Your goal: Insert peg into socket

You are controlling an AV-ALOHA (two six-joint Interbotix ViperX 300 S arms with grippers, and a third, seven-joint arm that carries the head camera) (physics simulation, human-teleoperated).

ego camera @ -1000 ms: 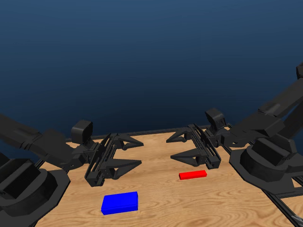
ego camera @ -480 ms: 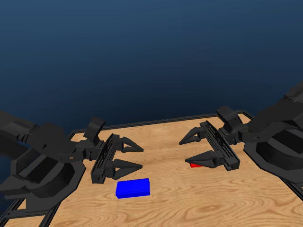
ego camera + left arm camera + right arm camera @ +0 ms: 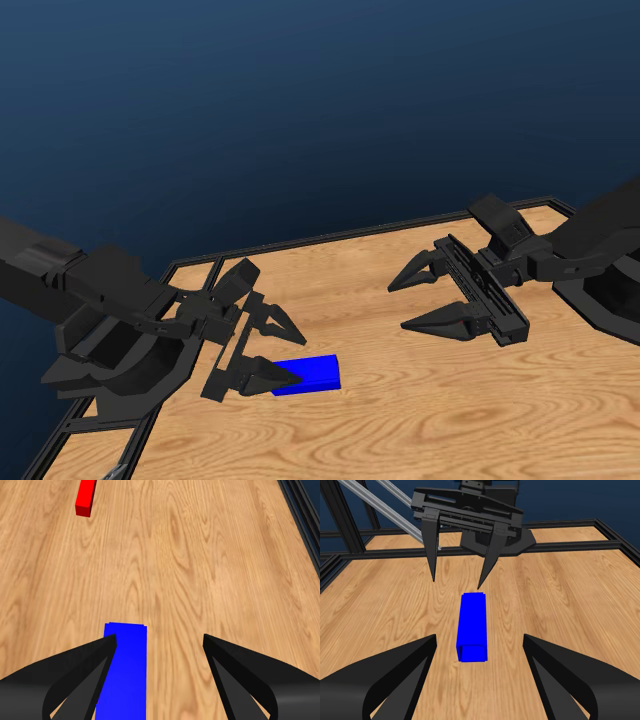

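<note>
Left arm: reaching low from the left, wrist tipped down toward the wooden surface [image 3: 420, 400]. My left fingers [image 3: 268, 350] are spread apart, holding nothing. The socket [image 3: 308, 374] lies flat on the surface at their tips; in the head view my nearer left fingertip overlaps its left end. In the left wrist view the socket [image 3: 122, 672] sits off-centre, tight against one finger, with bare wood between it and the other. Cannot tell whether that finger touches it.

Socket as landmark: the peg [image 3: 86, 497] lies flat on the surface well beyond the socket's far end, seen only in the left wrist view. In the head view it is hidden.

Right arm: stretched in from the right, raised above the surface, well apart from the socket. My right fingers [image 3: 432, 297] are spread wide, empty. The right wrist view looks down the socket's [image 3: 473, 626] length, hollow end facing me, left fingers [image 3: 457, 562] at its far end.
</note>
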